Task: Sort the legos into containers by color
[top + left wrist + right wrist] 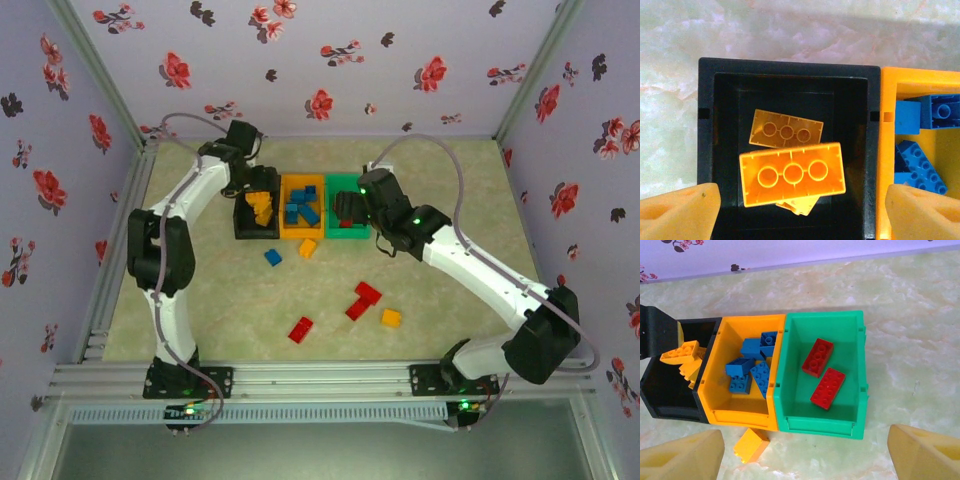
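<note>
Legos (pixel 300 329): about six loose on the table (pixel 200 300), the rest binned.

Bins, far side of the table, touching in a row:
- Black bin (pixel 707 125): orange-yellow bricks (pixel 792 174), undersides up, hollow tubes showing, stacked askew.
- Orange bin (pixel 715 390): blue bricks (pixel 755 372), jumbled.
- Green bin (pixel 860 365): two red bricks (pixel 817 357), studs up, flat on the floor, side by side on a diagonal.

Left tool (pixel 801 202): directly over the black bin, fingers spread wide. The top orange-yellow brick lies below them and touches neither.

Right tool (pixel 805 440): over the green bin, fingers also wide apart, nothing between them.

Loose pieces:
- Blue brick (pixel 273 257) and orange-yellow brick (pixel 308 248), just on the near side of the black and orange bins respectively.
- Red pair (pixel 363 300), apparently two bricks touching.
- Small orange-yellow piece (pixel 391 318) just beside that pair.
- A lone red, well toward the near edge.

Relation that matters: the red pair lies straight toward the near edge from the right tool, long axis diagonal, far-right to near-left. The right arm is nearer, and the green bin sits under it. The blue brick lies the same way from the left tool. Likely split: right arm takes reds, left takes blue. The wrist would need turning to set the fingers across a brick's short side.
</note>
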{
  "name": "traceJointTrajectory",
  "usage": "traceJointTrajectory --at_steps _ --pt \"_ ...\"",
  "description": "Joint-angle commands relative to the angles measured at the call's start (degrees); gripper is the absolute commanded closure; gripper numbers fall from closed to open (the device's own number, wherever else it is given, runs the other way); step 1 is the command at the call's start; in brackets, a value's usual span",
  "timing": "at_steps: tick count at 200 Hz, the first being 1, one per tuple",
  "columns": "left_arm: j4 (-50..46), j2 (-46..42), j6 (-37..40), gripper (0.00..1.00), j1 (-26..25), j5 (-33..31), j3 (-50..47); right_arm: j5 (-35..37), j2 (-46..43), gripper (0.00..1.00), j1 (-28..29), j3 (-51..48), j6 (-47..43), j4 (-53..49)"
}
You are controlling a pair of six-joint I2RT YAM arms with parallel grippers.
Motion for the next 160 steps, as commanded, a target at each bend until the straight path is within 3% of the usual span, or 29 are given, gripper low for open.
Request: traceJointTrajectory --at_steps 1,56,160 --pt "-2.0 -0.1 1.0 0.13 0.6 1.0 1.8 1.8 -1.4 0.14 -0.3 -0.5 -0.3 -0.8" --pt "-0.9 -6.7 0.3 0.13 0.4 1.1 -2.8 1.7 -1.3 0.14 -0.3 -0.6 -0.6 -1.2" --pt "4.7 -23.0 -2.8 0.12 -0.7 0.7 -21.3 1.6 -0.7 0.14 -0.3 -2.5 -1.1 -3.5"
